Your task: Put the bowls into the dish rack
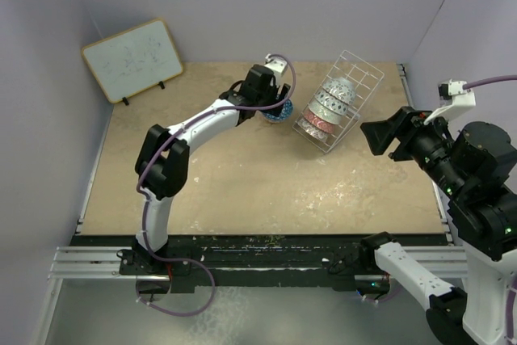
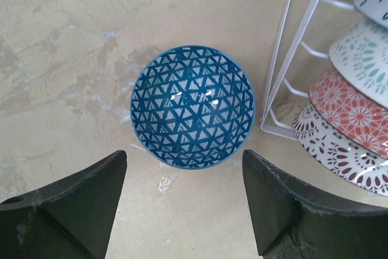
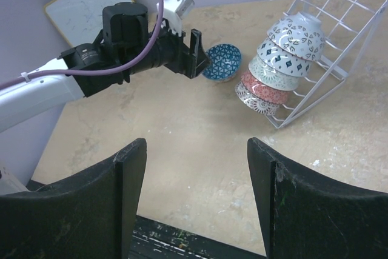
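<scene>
A blue-patterned bowl [image 2: 193,106] is seen standing upright on the table [image 1: 226,191], outside the dish rack [image 1: 361,86] and just beside its lower end. Inside the rack, five other bowls are leaned on edge in an overlapping row: a maroon-and-white one [image 3: 253,105] lowest, then a pinkish-red one [image 3: 264,92], a white one with green marks [image 3: 280,71], and two white ones with dark marks [image 3: 297,34] uppermost. The rack is set at an angle on the far right part of the table.

The left gripper [image 2: 183,162] is held above the blue bowl with its jaws spread wide; nothing is gripped, and whether the fingers touch the bowl cannot be told. The right gripper [image 3: 195,150] is raised well away at the right side, jaws wide apart, with nothing between them.

A framed whiteboard [image 1: 133,60] is propped at the far left corner.
</scene>
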You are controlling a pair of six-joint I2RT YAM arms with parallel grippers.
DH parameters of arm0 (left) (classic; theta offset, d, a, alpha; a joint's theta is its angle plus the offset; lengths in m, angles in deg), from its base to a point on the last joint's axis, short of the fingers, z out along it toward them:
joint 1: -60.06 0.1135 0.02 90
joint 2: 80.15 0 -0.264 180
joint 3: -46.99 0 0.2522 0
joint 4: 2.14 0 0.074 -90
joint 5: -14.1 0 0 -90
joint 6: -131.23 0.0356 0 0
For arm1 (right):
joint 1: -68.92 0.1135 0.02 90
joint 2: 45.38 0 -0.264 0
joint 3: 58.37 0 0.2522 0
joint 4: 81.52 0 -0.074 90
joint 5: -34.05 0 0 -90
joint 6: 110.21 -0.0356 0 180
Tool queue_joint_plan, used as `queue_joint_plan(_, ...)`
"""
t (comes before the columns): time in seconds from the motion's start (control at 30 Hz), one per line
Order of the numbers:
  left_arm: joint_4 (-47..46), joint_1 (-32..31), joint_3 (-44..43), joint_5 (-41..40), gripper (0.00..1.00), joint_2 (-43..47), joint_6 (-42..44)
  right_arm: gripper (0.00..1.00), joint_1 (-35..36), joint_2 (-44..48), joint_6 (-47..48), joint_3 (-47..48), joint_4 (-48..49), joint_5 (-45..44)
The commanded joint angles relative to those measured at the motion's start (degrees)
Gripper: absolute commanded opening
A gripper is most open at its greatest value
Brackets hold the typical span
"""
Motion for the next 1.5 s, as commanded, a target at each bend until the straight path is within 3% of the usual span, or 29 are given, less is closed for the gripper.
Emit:
queue_joint_plan(0.0,-0.3,0.2,-2.8,0.7,0.79,0.3,-2.2,0.70,0.3,0.0,0.1,-0.9,3.2,-0.2)
queue_joint_plan(0.2,-3.7,0.3,-2.1,9.9,0.78,-0.2,4.2,0.70,0.3,-0.4,0.4,-0.7,3.5,-0.1)
queue_joint_plan(0.37,1.5,0.4,-7.3,19.4,0.78,-4.3,14.7,0.70,0.3,-0.5,0.9,-0.1,2.9,-0.5)
queue_joint_plan(0.47,3.5,0.7,-8.7,17.8,0.78,-6.0,18.3,0.70,0.3,-0.5,1.0,0.0,2.8,-1.0)
queue_joint_plan(0.6,3.7,3.7,-9.1,13.0,0.74,-6.4,8.9,0.70,0.3,-0.7,0.9,-0.7,3.3,-0.8)
queue_joint_plan(0.7,-2.0,6.8,-2.8,10.4,0.74,-2.9,-2.0,0.70,0.3,-1.0,0.8,-0.8,3.6,-0.6)
queue_joint_plan(0.83,-6.4,8.1,1.9,6.6,0.73,0.5,-9.9,0.70,0.3,-1.5,1.1,-1.0,3.9,-0.5)
queue_joint_plan(1.03,-3.8,8.5,-1.1,7.8,0.72,-2.2,-12.5,0.70,0.3,-1.4,0.9,-2.0,4.6,-0.4)
queue_joint_plan(1.27,-8.7,8.5,0.9,14.1,0.71,-3.6,-13.3,0.70,0.3,-1.4,1.1,-2.8,4.8,-0.8)
queue_joint_plan(1.47,-6.3,8.5,-2.7,13.9,0.70,-7.1,-13.6,0.70,0.3,-1.3,1.1,-3.0,5.1,-0.8)
